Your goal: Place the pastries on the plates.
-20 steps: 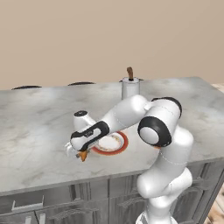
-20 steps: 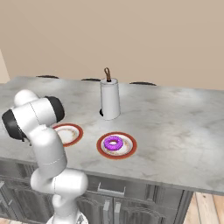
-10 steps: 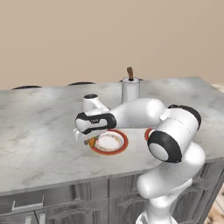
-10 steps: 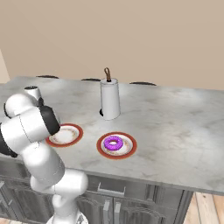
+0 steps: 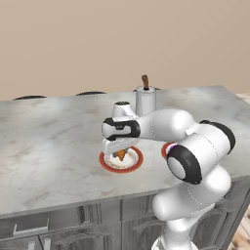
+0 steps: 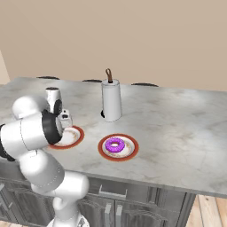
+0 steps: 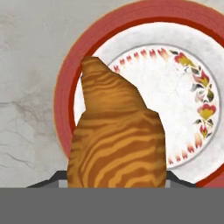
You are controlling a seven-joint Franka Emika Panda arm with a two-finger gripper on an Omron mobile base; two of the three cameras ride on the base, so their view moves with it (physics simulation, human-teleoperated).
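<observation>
A grey marbled counter (image 5: pixel 44 146) is running across a plain kitchen with a beige wall behind it and dark cabinet fronts below. The white arm is reaching out over the counter from the base, its hand pointing down above the nearer of two red-rimmed plates (image 5: pixel 105 161). The gripper (image 5: pixel 120 154) is pinching the croissant (image 5: pixel 120 155), its jaws closed on the pastry's wide end, so that the golden-brown piece is hanging point-down just above the plate's white centre. In the hand view the croissant (image 7: pixel 116 140) is taking up the lower middle, striped in brown and orange, with its narrow tip directed at the plate (image 7: pixel 65 83) below; the plate's flowered ring is showing to the right of it. Whether the tip is touching the plate or only hovering over it cannot be told. From the right base view the same plate (image 6: pixel 76 138) is lying half hidden behind the arm's dark elbow joint. Just beside it, toward the right of that view, the second plate (image 6: pixel 105 153) is carrying the purple-frosted donut (image 6: pixel 115 145), which is lying flat in its centre. Behind the two plates, further back on the counter, a tall white paper towel roll with a brown top is standing upright, apart from both.
</observation>
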